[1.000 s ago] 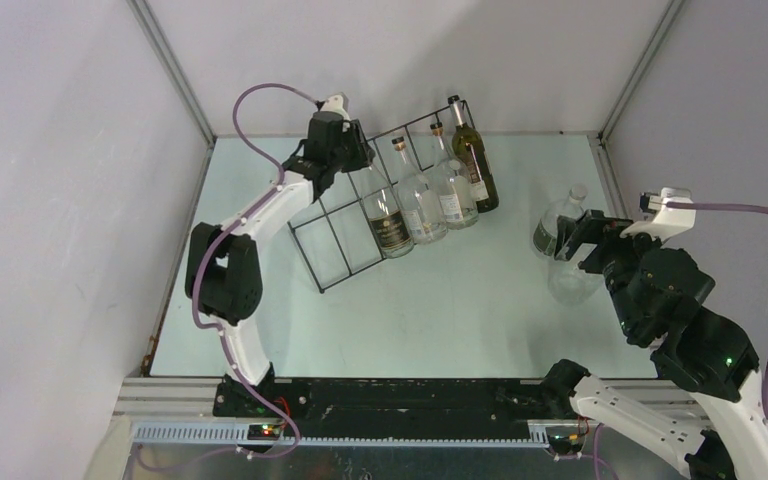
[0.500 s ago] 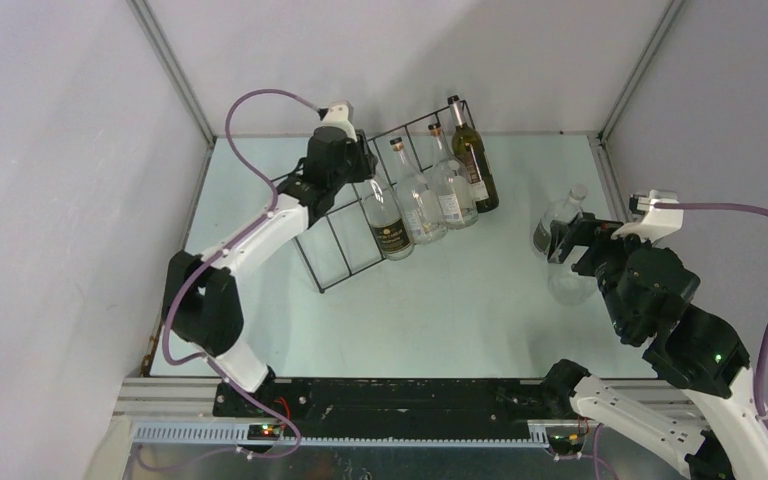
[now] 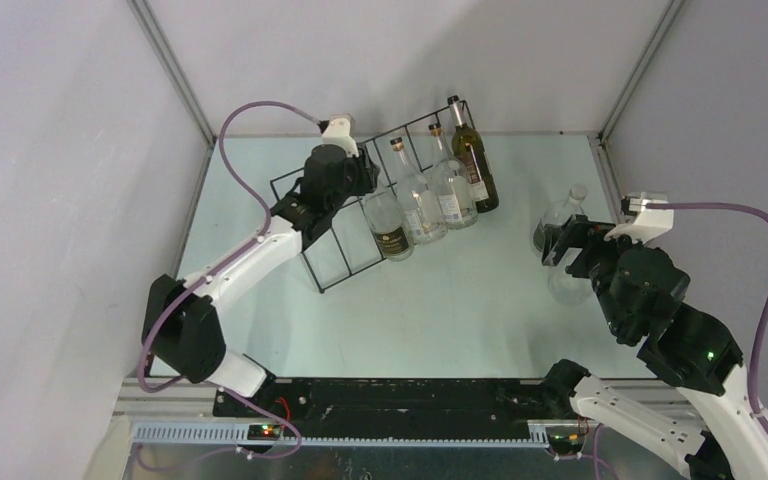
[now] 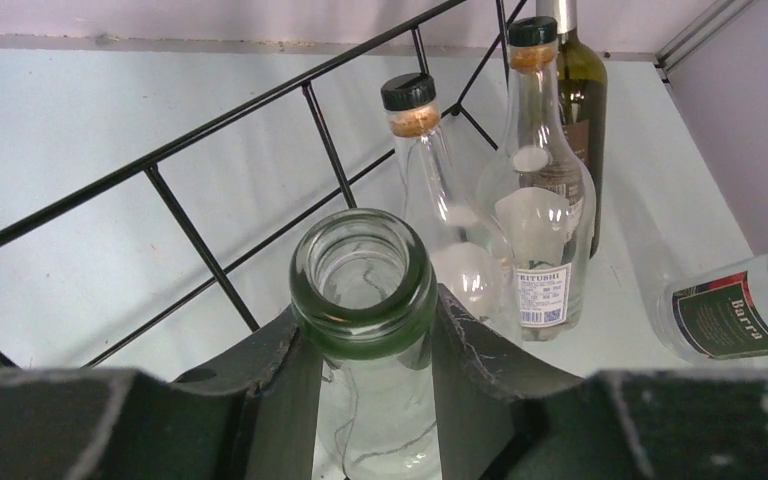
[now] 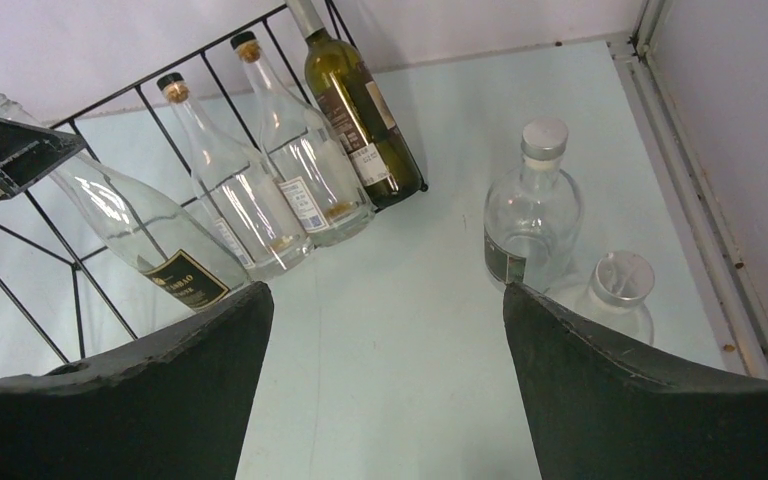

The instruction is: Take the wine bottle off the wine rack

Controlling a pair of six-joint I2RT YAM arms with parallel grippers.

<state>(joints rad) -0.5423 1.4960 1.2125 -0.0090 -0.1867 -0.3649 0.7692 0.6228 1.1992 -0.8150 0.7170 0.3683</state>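
The black wire wine rack (image 3: 306,258) stands at the back left and holds several bottles leaning in a row. My left gripper (image 3: 353,182) is shut on the neck of the leftmost one, a clear wine bottle with a black label (image 3: 390,228). In the left wrist view its open green-tinted mouth (image 4: 364,272) sits between my fingers (image 4: 475,350), with rack wires (image 4: 188,230) behind. My right gripper (image 3: 564,243) is open and empty on the right, over the table (image 5: 385,330).
Two clear corked bottles (image 3: 420,205) (image 3: 452,190) and a dark green bottle (image 3: 476,160) lean in the rack's right end. Two clear capped bottles (image 3: 557,222) (image 3: 570,285) stand by my right gripper, near the right wall.
My left gripper has moved higher at the rack, still holding the bottle neck, and its elbow has swung left. My right gripper has shifted slightly left.
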